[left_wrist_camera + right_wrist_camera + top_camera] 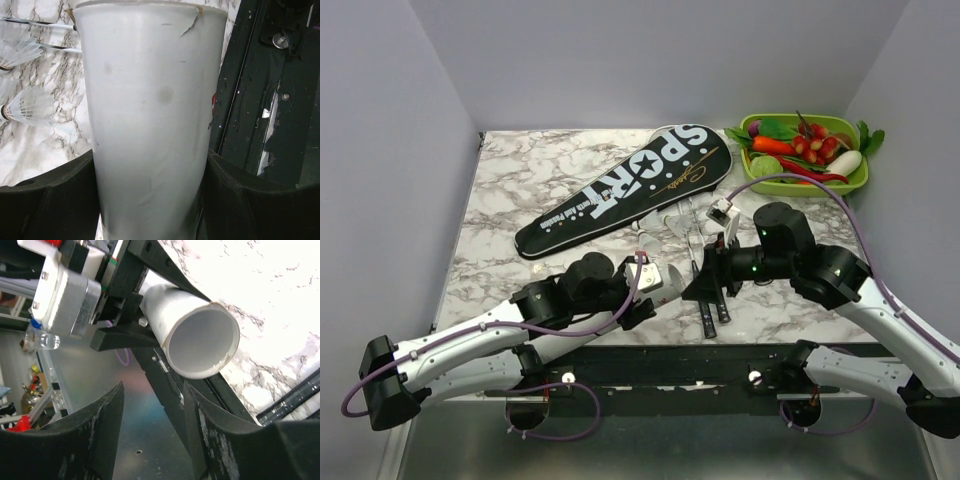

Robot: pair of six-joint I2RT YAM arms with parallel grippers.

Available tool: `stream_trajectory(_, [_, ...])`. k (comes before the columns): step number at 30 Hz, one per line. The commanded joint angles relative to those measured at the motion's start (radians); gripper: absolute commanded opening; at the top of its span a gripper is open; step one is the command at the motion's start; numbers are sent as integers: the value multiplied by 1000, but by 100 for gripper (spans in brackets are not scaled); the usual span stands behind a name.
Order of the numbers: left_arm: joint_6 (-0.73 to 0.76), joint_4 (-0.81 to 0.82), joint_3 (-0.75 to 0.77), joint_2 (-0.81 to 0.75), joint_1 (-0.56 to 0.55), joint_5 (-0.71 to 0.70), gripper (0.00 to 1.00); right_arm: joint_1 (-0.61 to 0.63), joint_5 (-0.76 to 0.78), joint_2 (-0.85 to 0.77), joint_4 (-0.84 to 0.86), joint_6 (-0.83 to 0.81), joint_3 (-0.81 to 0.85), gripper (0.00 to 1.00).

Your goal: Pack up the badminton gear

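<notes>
Left fingers (45, 210) clamp a white tube (150, 125); right fingers (95, 435) stand apart, empty, the tube's open end just beyond them.

Open left rear
We see bare counter (520, 165) left of the racket cover (620, 190); shuttlecocks (31, 106), white tube (150, 125) and vegetable tray (830, 119) crowd elsewhere.

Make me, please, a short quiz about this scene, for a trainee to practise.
1. True or false: the left gripper holds a white tube.
2. Where does the green tray stand in the top view? A far right; B near left; C centre.
3. Which word is printed in large white letters on the black cover?
Key: 1 true; 2 A; 3 SPORT.
</notes>
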Motion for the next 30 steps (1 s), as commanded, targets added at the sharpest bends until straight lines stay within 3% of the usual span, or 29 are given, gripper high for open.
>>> stream_trajectory(1, [-82, 21, -18, -35, -19, 17, 0, 2, -51, 9, 97, 5, 5, 57])
stream_trajectory(9, [-81, 35, -31, -61, -22, 59, 0, 4, -83, 35, 129, 8, -21, 47])
stream_trajectory(30, [-90, 64, -41, -83, -25, 100, 0, 7, -140, 42, 219, 38, -98, 35])
